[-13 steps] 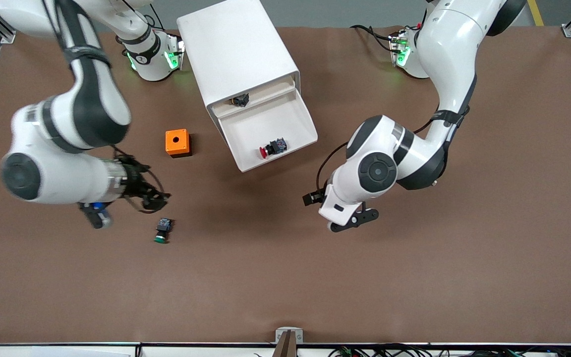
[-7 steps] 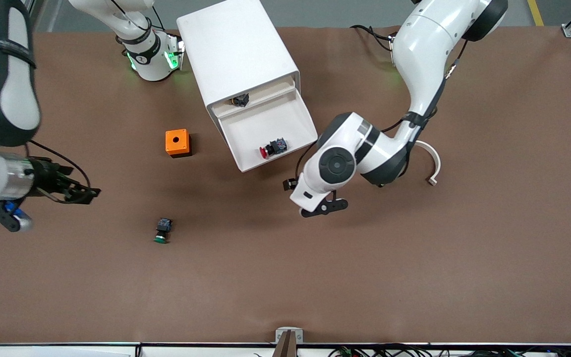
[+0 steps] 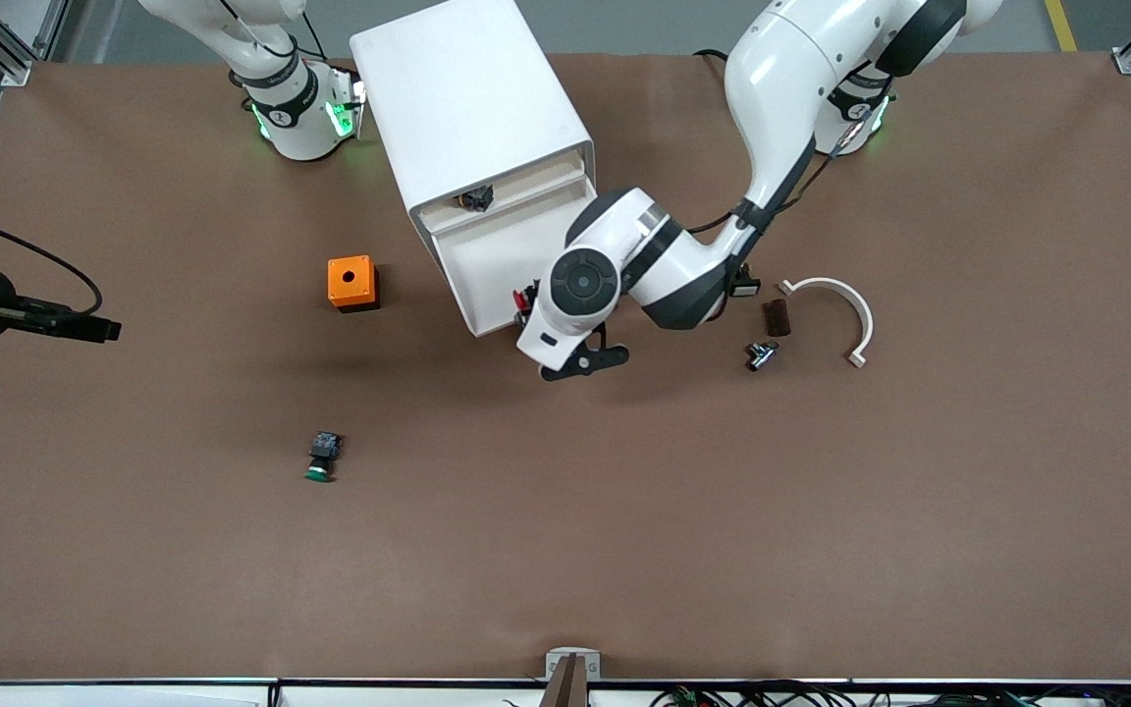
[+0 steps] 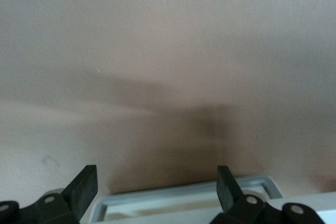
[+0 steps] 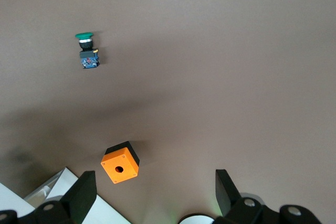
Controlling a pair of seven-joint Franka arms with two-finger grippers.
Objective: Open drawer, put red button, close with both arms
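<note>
The white cabinet [image 3: 472, 98] stands at the robots' side of the table with its middle drawer [image 3: 487, 265] pulled open. The red button [image 3: 529, 295] lies in the drawer, mostly hidden under the left arm's wrist. My left gripper [image 3: 583, 359] is open and empty at the drawer's front edge. In the left wrist view the drawer's front rim [image 4: 184, 195] lies between the spread fingers of the left gripper [image 4: 157, 182]. My right gripper [image 3: 84, 326] is open and empty, high over the right arm's end of the table; it also shows in the right wrist view [image 5: 155, 187].
An orange box [image 3: 350, 282] with a hole and a green-capped button [image 3: 322, 458] lie toward the right arm's end; both show in the right wrist view [image 5: 120, 162] [image 5: 86, 51]. A white curved piece [image 3: 845, 304], a brown block [image 3: 776, 316] and a small metal part [image 3: 760, 354] lie toward the left arm's end.
The left arm has swung toward the cabinet and its hand now covers the drawer's front corner and most of the red button. The right arm has drawn away toward its end of the table.
</note>
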